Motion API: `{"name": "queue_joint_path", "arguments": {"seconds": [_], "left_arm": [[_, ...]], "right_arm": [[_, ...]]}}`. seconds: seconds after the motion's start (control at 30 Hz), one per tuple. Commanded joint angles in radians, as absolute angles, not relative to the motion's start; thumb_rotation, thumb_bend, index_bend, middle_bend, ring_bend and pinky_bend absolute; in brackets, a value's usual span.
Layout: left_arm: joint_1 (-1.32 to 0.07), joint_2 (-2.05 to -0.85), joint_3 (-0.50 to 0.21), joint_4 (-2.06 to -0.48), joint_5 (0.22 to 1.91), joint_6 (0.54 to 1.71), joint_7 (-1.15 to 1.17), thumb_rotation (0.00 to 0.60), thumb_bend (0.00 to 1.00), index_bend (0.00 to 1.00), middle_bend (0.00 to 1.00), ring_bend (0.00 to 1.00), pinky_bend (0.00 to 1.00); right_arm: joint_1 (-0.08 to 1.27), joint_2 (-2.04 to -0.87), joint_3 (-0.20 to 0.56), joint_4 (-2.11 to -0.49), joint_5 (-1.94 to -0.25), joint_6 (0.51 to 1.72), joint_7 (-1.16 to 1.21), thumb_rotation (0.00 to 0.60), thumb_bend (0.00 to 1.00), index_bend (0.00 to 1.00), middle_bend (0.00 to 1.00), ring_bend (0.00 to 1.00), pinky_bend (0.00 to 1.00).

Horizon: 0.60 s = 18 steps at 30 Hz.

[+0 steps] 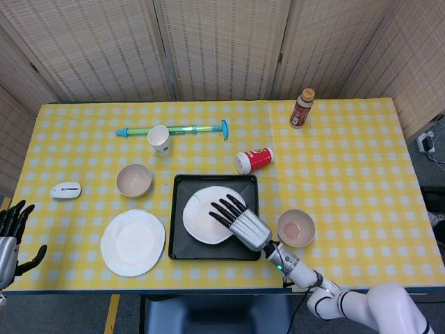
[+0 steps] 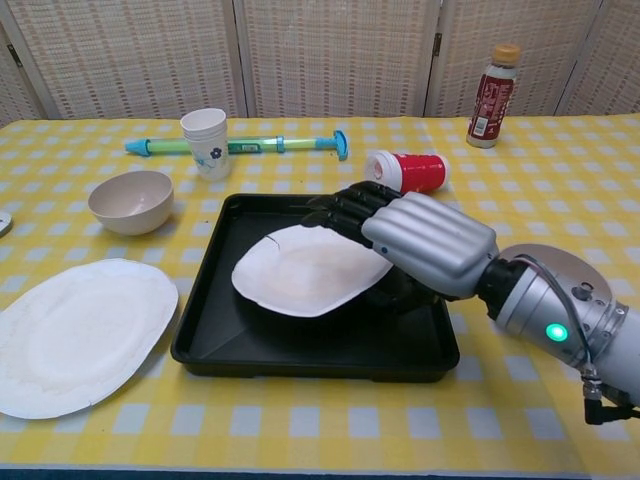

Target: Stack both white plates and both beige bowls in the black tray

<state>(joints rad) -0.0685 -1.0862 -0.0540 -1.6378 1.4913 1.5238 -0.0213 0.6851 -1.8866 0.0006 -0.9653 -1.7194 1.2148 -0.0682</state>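
Fingers (image 2: 335,212) of the right hand (image 2: 425,245) let go of one plate (image 2: 305,283) low over the tray (image 2: 205,330); second plate (image 1: 132,242) and both bowls (image 1: 133,179) wait on the bench.

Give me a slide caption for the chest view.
Right hand lets go of a white plate low over the black tray; second plate waits alongside.

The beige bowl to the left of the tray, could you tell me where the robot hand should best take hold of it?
Judging by its pose, take the beige bowl by its rim, from above. It stands upright and open, so a thumb can go inside and fingers outside. The left robot hand is on that side and holds nothing.
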Motion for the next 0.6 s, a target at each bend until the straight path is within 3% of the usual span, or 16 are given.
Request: {"name": "queue_joint_path", "arguments": {"seconds": [0.03,0.33,0.5,0.6], "left_arm": [[-0.068,-1.082,-0.053,-1.639,1.491,1.522,-0.025,0.6,0.37,0.0,0.0,0.0,0.0],[-0.073,-1.072,-0.042,-1.646,1.501,1.501,-0.036,0.6,0.37,0.0,0.0,0.0,0.0],[-0.075,-1.066,-0.035,-1.652,1.507,1.492,-0.037,0.6,0.37,0.0,0.0,0.0,0.0],[-0.074,-1.063,-0.031,-1.655,1.512,1.493,-0.035,0.6,0.37,0.0,0.0,0.0,0.0]], "right_arm": [[0.689,-1.848,-0.001,-1.044,-1.686,1.156,-0.089,0.6,0.41,0.0,0.0,0.0,0.0],[0.683,-1.727,-0.015,-1.249,-1.656,1.094,-0.177,0.6,0.26,0.0,0.0,0.0,0.0],[0.681,-1.654,-0.014,-1.373,-1.61,1.038,-0.221,0.6,0.23,0.0,0.0,0.0,0.0],[0.652,-1.574,-0.028,-1.473,-1.616,1.078,-0.209,0.6,0.23,0.0,0.0,0.0,0.0]]}}
